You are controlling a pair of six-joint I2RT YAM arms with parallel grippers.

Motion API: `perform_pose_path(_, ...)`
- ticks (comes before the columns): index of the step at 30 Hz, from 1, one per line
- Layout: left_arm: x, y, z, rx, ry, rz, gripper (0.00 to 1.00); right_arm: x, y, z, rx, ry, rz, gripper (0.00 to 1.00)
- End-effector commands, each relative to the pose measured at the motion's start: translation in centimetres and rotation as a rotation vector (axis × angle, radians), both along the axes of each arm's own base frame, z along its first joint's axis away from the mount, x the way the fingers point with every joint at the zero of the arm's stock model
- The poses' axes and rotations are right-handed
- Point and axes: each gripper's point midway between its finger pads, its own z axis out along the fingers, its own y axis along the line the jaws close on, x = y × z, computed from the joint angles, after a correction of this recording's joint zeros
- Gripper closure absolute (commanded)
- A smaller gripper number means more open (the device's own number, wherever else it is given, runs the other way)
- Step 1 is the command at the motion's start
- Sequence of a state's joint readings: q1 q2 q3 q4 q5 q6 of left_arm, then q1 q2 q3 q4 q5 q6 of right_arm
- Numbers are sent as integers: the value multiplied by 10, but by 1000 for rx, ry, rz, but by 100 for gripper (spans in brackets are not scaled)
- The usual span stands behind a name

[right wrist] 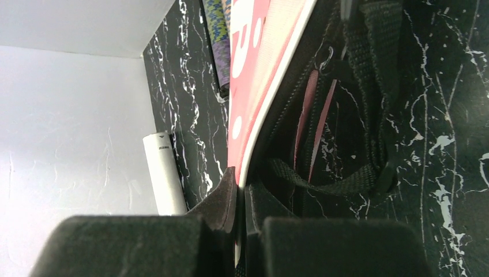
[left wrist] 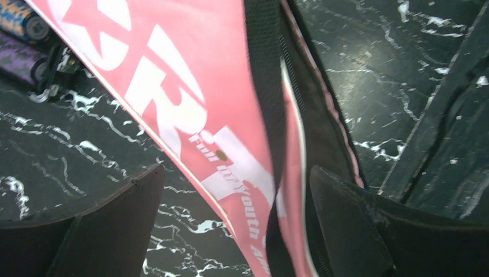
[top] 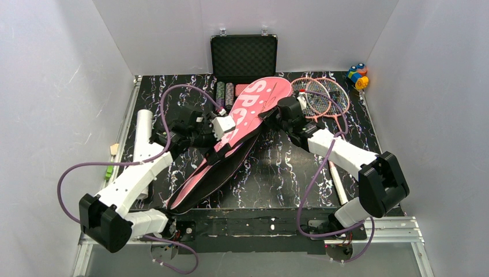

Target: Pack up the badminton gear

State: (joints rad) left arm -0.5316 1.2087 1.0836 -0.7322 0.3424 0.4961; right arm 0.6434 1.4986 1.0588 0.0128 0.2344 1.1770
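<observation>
Pinching the white-piped edge of the glossy pink cover (top: 254, 109) is the right pincer (right wrist: 241, 182); left pincer (left wrist: 235, 173) gapes astride.

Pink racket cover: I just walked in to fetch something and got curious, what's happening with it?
Both arms are at the pink cover, held up diagonally above the table. The right gripper is pinched shut on the edge of its upper flap, so the cover gapes open. The left gripper straddles the cover and its black strap, fingers open. The two rackets lie outside it at the back right; the white tube lies at the left edge.
</observation>
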Motion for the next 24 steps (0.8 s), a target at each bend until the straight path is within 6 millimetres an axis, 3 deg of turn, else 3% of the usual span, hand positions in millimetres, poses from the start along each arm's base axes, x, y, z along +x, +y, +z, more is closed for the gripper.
perform_pose_path(1, -3, -31, 42, -125, -20, -62, 2, -10, 25, 56, 60, -96, 94, 99)
perform_pose_path(4, -9, -39, 35, -105, -3, -99, 2, -13, 27, 53, 42, -75, 101, 99)
perform_pose_path(11, -19, -33, -8, 15, 4, -120, 2, -14, 28, 62, 43, -86, 103, 99)
perform_pose_path(19, -18, -49, 27, -82, 5, -114, 2, -13, 35, 66, -6, -92, 122, 99)
perform_pose_path(24, -15, -47, 2, -14, -2, -120, 2, -14, 34, 69, -19, -100, 121, 99)
